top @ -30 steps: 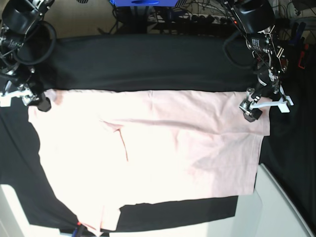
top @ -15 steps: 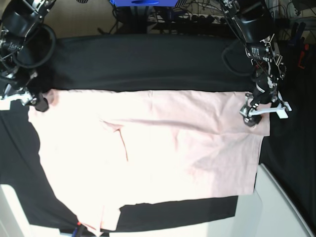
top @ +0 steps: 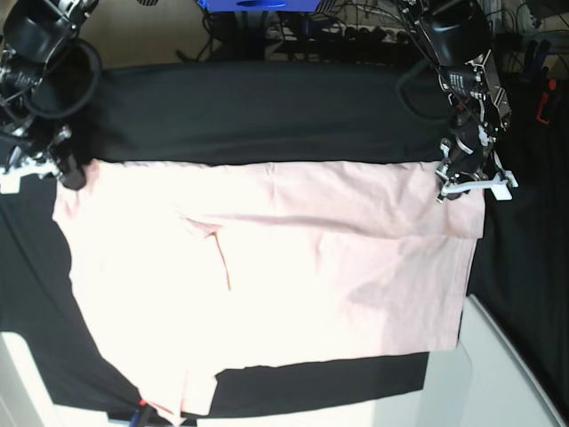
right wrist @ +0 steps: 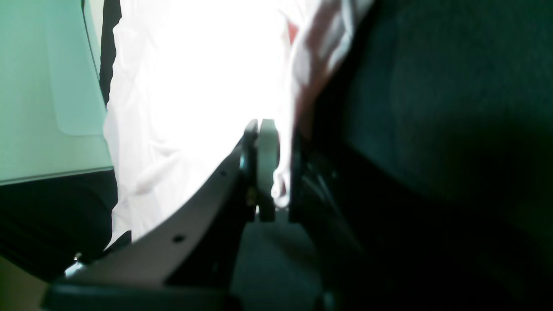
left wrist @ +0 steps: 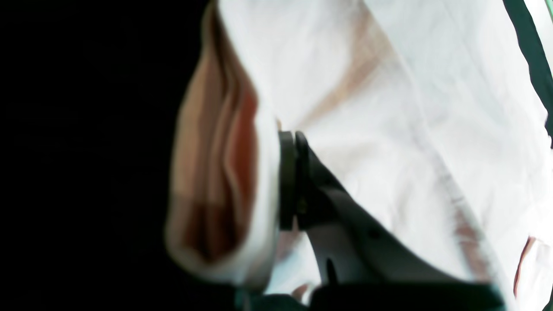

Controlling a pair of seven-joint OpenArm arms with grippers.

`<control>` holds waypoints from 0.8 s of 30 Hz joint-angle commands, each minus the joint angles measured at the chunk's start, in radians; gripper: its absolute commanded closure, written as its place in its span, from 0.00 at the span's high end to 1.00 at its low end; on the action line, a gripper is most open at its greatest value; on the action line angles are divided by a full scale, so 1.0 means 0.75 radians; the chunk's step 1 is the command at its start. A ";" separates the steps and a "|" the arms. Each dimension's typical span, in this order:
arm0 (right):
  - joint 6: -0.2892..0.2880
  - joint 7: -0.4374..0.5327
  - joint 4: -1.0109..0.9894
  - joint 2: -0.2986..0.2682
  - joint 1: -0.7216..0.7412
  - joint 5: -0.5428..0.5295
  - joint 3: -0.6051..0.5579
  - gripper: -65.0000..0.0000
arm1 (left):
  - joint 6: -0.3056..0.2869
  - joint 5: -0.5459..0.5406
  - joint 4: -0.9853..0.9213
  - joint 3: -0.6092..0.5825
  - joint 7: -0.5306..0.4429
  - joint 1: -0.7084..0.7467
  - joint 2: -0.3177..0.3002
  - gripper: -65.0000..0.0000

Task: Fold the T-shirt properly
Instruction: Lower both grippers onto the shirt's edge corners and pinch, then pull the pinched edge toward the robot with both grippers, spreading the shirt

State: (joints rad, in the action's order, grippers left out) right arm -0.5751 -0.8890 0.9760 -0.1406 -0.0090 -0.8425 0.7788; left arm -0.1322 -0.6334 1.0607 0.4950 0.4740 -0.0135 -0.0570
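Your two arms: black housings, dark fingers

You see black rounded joint housings with looped black cables at both top corners of the base view. The left gripper (top: 449,185) carries white finger brackets; its wrist view shows dark, nearly black fingers (left wrist: 287,181). The right gripper (top: 67,171) has similar dark fingers.

Both wrist views come to us blurred, and the T-shirt (right wrist: 194,77) beyond the right gripper (right wrist: 268,168) is washed out white. We cannot see any lettering, and the shirt's lowest corner (top: 169,416) is cut off by the base view's edge.
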 commanded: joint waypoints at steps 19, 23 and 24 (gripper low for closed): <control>-0.008 -0.039 0.293 -0.022 -0.175 -0.029 0.012 0.00 | 0.018 0.015 0.297 -0.006 0.036 0.232 -0.011 0.00; -0.008 -0.039 0.293 -0.022 -0.212 -0.029 0.012 0.00 | 0.018 0.015 0.356 0.000 0.036 0.291 -0.027 0.00; -0.008 -0.039 0.293 -0.022 -0.218 -0.029 0.012 0.00 | 0.018 0.015 0.365 0.000 0.036 0.301 -0.029 0.00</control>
State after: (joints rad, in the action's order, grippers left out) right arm -0.5751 -0.9352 1.1809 -0.1406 -0.1745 -0.8433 0.7834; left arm -0.1253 -0.6258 1.3148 0.4885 0.5232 0.2134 -0.0635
